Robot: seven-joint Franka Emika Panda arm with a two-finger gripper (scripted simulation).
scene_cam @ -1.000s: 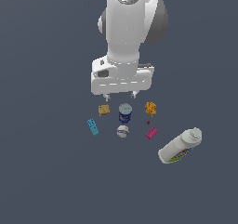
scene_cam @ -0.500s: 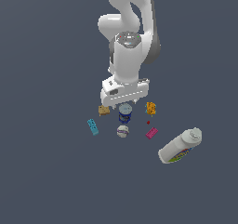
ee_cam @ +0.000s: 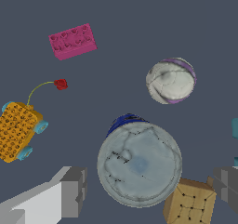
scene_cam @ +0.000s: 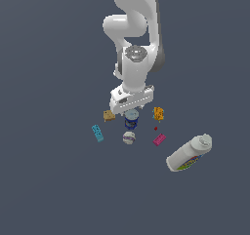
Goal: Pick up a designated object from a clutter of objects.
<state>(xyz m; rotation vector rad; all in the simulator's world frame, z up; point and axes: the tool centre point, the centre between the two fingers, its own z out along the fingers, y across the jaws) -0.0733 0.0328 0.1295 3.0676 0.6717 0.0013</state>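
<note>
The large white bottle (scene_cam: 189, 153) lies on its side toward the surface's right edge in the exterior view, well apart from the rest, so it does not crowd the grasp. The arm hangs straight over the middle of the surface, and the gripper (ee_cam: 148, 190) is spread wide, empty, a finger (ee_cam: 72, 192) on each side of the blue can (ee_cam: 138, 162), evidently lined up to close on it. The can stands upright at the centre of the clutter, its pale lid facing the wrist camera. The tan block (ee_cam: 190, 203) sits just beside it, near one finger's path, which could get in the way. The white ball (ee_cam: 170, 80), orange block (ee_cam: 18, 130) and magenta bar (ee_cam: 72, 41) lie apart. In the exterior view the can's top shows just below the gripper body, and the fingers cannot be made out; the cyan bar (scene_cam: 97, 132) is cut off in the wrist view.
</note>
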